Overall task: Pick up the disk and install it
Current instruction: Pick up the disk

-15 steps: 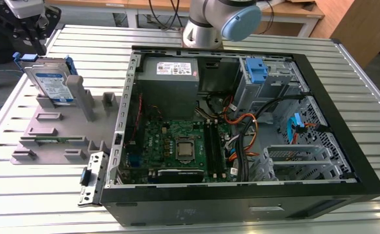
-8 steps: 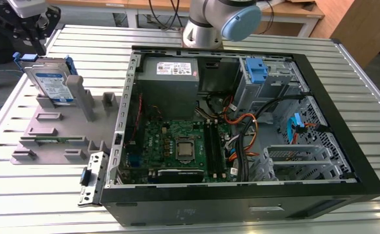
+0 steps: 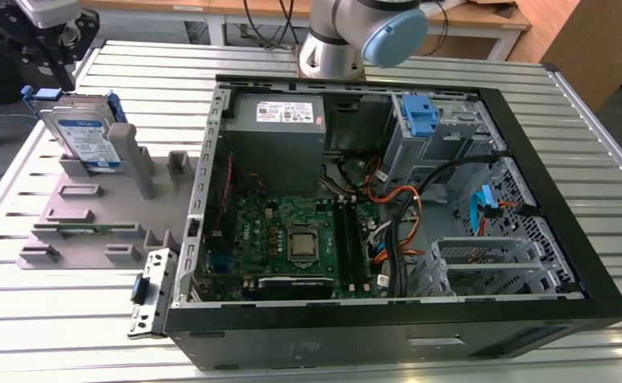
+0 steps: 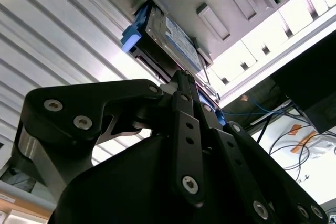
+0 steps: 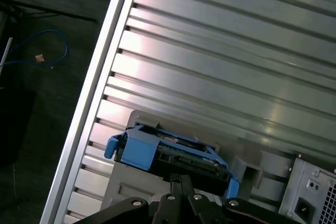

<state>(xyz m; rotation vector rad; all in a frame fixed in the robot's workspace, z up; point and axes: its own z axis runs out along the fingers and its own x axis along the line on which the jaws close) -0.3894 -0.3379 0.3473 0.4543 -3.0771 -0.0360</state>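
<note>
Hovering over the table's (image 3: 55,319) far corner, at about 10 o'clock in the exterior view, the tool (image 3: 53,56) hangs just above the disk (image 3: 85,136) and clear of it. In both wrist views the tool's (image 4: 181,77) two fingers lie together with nothing between them, the tips pointing down at the disk's upper edge.

The disk stands on edge in a grey holder (image 3: 97,215), label face toward the exterior camera, with the blue carrier wrapped round its rim. It leans slightly, propped against a grey post of the holder. In the first wrist view the tool (image 5: 181,182) sits right over the disk (image 5: 173,156), the blue carrier corners sticking out either side. The second wrist view catches the disk (image 4: 173,35) from the side: silver body, label, blue tab at one end.

The holder lies flat on the ribbed metal table, at 9 o'clock from the case and just beside it. A thin green card (image 3: 87,230) rests in one of its low slots.

The case lies open, side panel off. Inside:
- Grey power supply (image 3: 279,120) at 11 o'clock.
- Blue latch (image 3: 421,116) at 1 o'clock, on the bay wall.
- Motherboard (image 3: 279,231) at 7 o'clock.
- Orange and black cables (image 3: 406,207) running across the middle.

The arm's base (image 3: 342,40) stands at 12 o'clock, behind the case.
</note>
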